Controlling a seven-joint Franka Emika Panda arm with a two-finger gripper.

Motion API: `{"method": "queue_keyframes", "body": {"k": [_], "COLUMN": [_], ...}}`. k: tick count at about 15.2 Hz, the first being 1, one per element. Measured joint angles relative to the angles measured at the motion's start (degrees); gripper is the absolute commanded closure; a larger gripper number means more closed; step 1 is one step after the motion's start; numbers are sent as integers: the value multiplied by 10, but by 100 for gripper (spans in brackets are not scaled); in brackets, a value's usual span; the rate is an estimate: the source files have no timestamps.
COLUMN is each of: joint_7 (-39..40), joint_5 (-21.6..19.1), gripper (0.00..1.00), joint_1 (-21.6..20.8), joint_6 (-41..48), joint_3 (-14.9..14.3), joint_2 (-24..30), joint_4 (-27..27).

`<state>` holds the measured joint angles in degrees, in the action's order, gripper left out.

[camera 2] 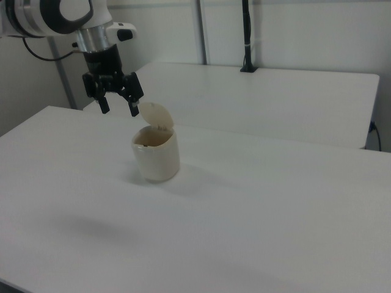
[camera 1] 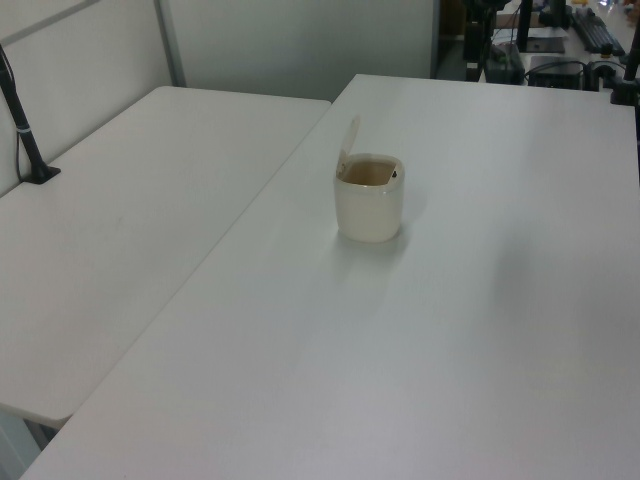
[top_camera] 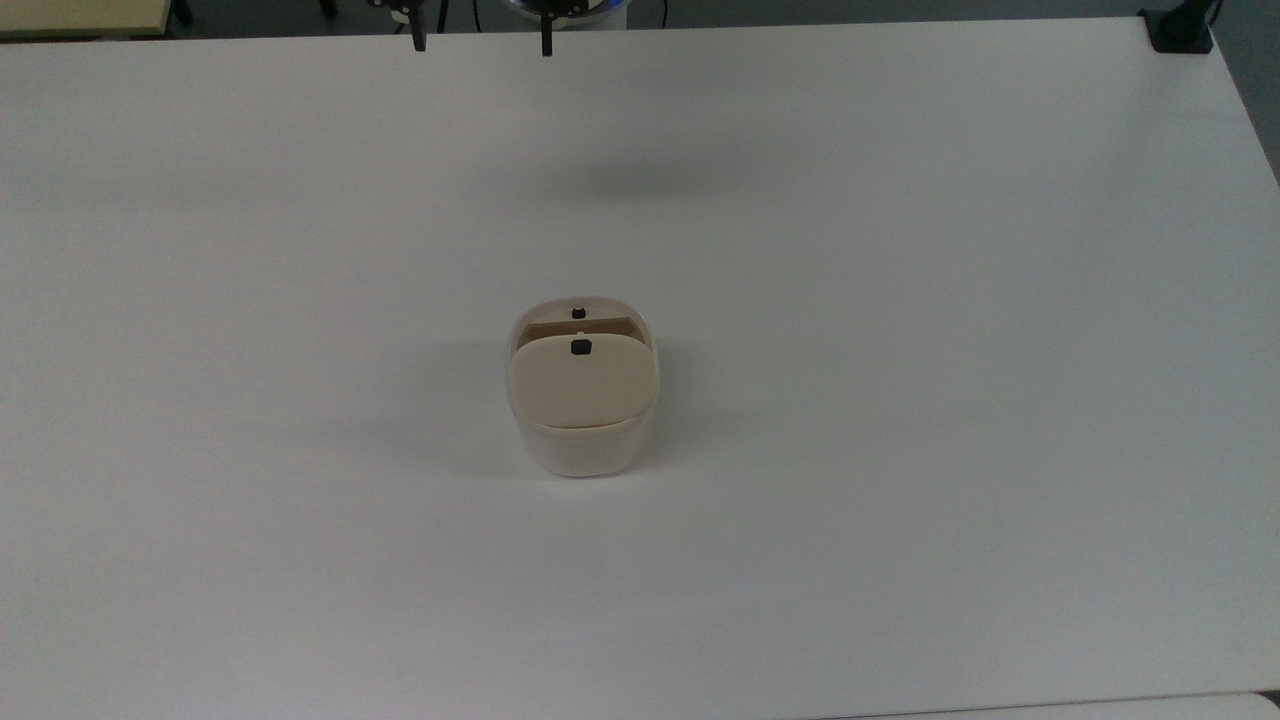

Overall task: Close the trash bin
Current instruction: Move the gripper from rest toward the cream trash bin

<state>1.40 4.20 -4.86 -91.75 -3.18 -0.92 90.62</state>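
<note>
- The small rounded-square trash bin (top_camera: 580, 420) of cream-white plastic is seen standing upright near the middle of the white table (top_camera: 900, 300), well apart from every edge, so that it can be approached freely from all sides.
- Its beige lid (top_camera: 582, 385) is shown swung up on a hinge and standing nearly upright, as seen in the left view (camera 1: 349, 138) and the right view (camera 2: 156, 115); the brownish interior of the bin is thereby exposed and the task is judged not yet done.
- A small black square mark (top_camera: 580, 347) is borne near the free edge of the lid, and a matching black piece (top_camera: 577, 313) is seen on the bin's rim; the two are judged to be a catch meant to meet when the lid is down.
- The black two-finger gripper (camera 2: 117, 105) of the white robot arm (camera 2: 55, 15) is shown raised above the table, touching nothing, with its fingers spread apart and nothing between them; in the top view it appears at the far table edge (top_camera: 482, 40).
- This raised, released posture is judged to suit a push on the lid from above rather than a grasp.
- No brand, label or legible writing is seen on the bin or table.
</note>
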Motion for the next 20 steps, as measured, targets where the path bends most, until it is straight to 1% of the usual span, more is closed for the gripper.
{"method": "queue_keyframes", "body": {"k": [8,9,10,11,15,17,20], "joint_7": [-6,-6,-6,-4,13,16,17], "joint_5": [0,0,0,0,0,0,0], "gripper": [0,6,16,27,80,100,100], "joint_1": [0,0,0,0,0,0,0], "joint_6": [4,4,4,4,4,4,4], "joint_3": [0,0,0,0,0,0,0], "joint_2": [0,0,0,0,0,0,0], "joint_4": [2,2,2,2,2,2,2]}}
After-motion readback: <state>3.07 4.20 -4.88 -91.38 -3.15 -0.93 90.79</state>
